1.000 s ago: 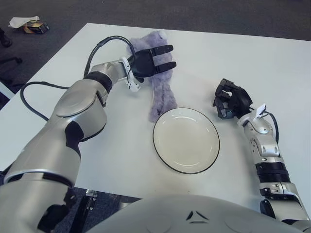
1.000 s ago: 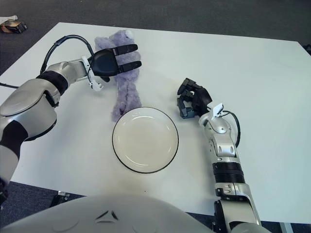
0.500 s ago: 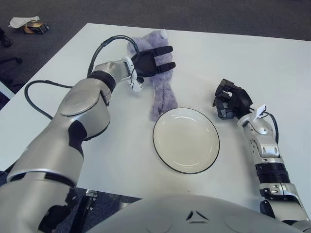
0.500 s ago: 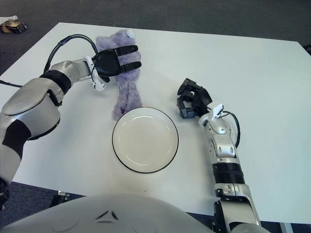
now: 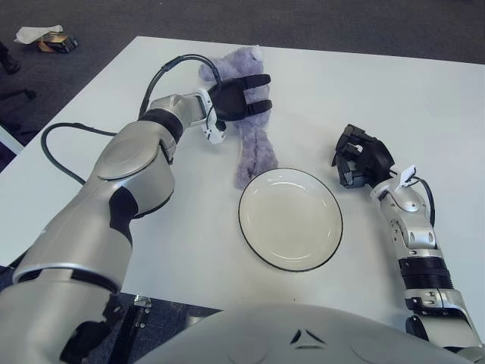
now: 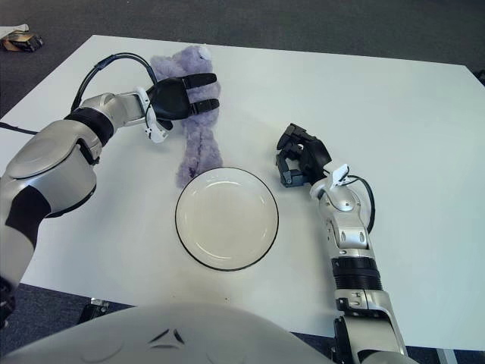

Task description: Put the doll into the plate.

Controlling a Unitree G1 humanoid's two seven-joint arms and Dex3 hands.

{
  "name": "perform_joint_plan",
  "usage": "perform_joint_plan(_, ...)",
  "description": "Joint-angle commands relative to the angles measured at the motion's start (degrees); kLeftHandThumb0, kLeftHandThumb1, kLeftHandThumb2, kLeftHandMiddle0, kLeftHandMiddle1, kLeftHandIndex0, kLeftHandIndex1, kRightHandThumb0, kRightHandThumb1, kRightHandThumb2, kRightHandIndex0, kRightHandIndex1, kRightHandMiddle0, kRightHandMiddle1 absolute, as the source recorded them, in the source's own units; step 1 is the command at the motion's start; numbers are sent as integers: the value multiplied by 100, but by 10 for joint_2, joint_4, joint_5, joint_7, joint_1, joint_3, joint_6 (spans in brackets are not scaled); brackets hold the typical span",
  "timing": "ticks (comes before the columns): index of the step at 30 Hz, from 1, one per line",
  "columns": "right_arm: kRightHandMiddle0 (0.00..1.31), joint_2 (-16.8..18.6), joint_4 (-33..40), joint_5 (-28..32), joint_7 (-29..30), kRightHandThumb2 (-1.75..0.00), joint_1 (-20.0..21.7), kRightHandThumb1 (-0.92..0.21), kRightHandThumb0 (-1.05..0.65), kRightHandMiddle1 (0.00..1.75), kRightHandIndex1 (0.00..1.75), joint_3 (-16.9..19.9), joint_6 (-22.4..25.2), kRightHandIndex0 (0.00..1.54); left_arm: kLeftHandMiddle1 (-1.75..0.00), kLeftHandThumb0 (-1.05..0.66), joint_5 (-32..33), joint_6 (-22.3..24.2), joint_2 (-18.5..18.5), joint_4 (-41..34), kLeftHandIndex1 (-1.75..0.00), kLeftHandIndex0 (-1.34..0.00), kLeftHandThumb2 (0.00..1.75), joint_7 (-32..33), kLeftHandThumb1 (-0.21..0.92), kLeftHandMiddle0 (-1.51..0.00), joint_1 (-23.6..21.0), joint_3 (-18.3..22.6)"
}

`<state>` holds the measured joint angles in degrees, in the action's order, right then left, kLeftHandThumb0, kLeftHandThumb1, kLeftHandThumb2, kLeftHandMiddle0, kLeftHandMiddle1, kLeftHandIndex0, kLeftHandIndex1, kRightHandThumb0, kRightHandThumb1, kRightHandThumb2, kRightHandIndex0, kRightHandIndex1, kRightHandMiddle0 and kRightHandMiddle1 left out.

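One white counter [image 5: 424, 98] carries the whole scene; over the last second the left arm has barely moved, and the left robot hand [image 5: 236, 97] has stayed over the upper body of the single purple doll [image 5: 250, 144], its dark fingers [image 5: 256, 79] now extended over the plush rather than wrapped round it; whether they actually pinch the fabric is hard to judge from this angle, though the doll has barely shifted on the counter; that suggests the grasp is still being settled, and the lift toward the plate has yet to begin.

The doll lies stretched directly beneath and just below the left robot hand, its lower end touching or nearly touching the rim of the one black-edged plate [image 5: 261, 250], which sits well below that hand and holds nothing; the right robot hand [image 5: 359, 158], fingers curled and clutching nothing, shows just to the right of the plate and has not moved.

The count: one counter, two robot hands, one plate, one doll; a small bundle of clutter [image 5: 44, 38] lies on the floor far to the left of the left robot hand.
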<state>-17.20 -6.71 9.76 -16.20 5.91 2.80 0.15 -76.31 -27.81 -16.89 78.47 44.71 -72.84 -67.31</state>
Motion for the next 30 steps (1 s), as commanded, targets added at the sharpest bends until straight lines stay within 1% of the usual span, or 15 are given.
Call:
perform_joint_plan(1,55,3,-29,-18,-6,-142,-42,-24,-1,174,175,-18,48,56,-96,-33,10,-2,6,3,-97,0,117,-6,28,-11,10,8)
perform_joint_plan(2,55,3,-28,-18,-6,-142,-42,-24,-1,174,175,-18,50,56,-110,-19,12,2,8,3,-103,0,110,-3,35,-17,12,9)
perform_joint_plan(3,55,3,-27,-19,-5,-142,-42,-24,-1,174,175,-18,51,56,-130,2,14,5,8,3,-113,0,101,-1,45,-26,14,11)
perform_joint_plan(4,55,3,-25,-19,-5,-142,-42,-24,-1,174,175,-19,53,56,-143,15,16,10,11,4,-122,0,99,4,49,-34,17,12)
perform_joint_plan(7,54,3,-24,-19,-4,-142,-43,-24,-1,174,175,-19,55,56,-162,33,18,22,13,3,-142,-2,107,25,47,-45,23,13)
perform_joint_plan(10,54,5,-23,-19,-2,-141,-41,-24,-1,174,175,-19,56,56,-170,39,16,31,13,4,-151,-5,113,40,45,-48,27,11)
perform_joint_plan(16,54,7,-24,-19,-3,-141,-40,-25,-1,174,175,-21,52,55,-174,43,10,46,14,6,-163,-16,119,65,41,-52,33,6)
perform_joint_plan(18,50,8,-24,-19,-3,-141,-39,-24,-1,171,175,-22,51,64,-174,22,10,51,15,7,-167,-24,121,70,40,-54,36,5)
perform_joint_plan(20,52,8,-23,-19,-3,-141,-39,-24,-1,172,175,-22,52,59,-174,11,13,54,16,8,-169,-30,124,74,39,-56,40,8)
perform_joint_plan(21,52,9,-22,-19,-3,-141,-40,-25,-1,173,175,-23,52,58,-170,7,15,55,17,8,-171,-36,126,76,35,-57,43,10)
perform_joint_plan(22,53,9,-21,-19,-3,-141,-40,-25,-1,173,175,-23,52,57,-168,6,17,57,18,8,-172,-39,127,77,34,-58,46,11)
perform_joint_plan(23,53,9,-20,-19,-3,-140,-40,-25,-1,174,175,-23,52,56,-158,4,18,59,19,9,-173,-48,130,78,29,-63,48,12)
perform_joint_plan(24,53,10,-19,-18,-3,-140,-40,-25,-1,174,175,-23,53,56,-152,3,19,61,19,9,-173,-54,132,78,25,-66,49,12)
perform_joint_plan(27,53,11,-16,-17,-4,-140,-41,-25,-1,174,175,-23,53,55,-143,1,19,69,21,10,-174,-63,137,76,18,-73,54,12)
perform_joint_plan(30,54,11,-14,-18,-3,-140,-43,-25,-1,174,175,-24,52,55,-136,0,16,79,22,10,-175,-67,140,75,14,-79,60,9)
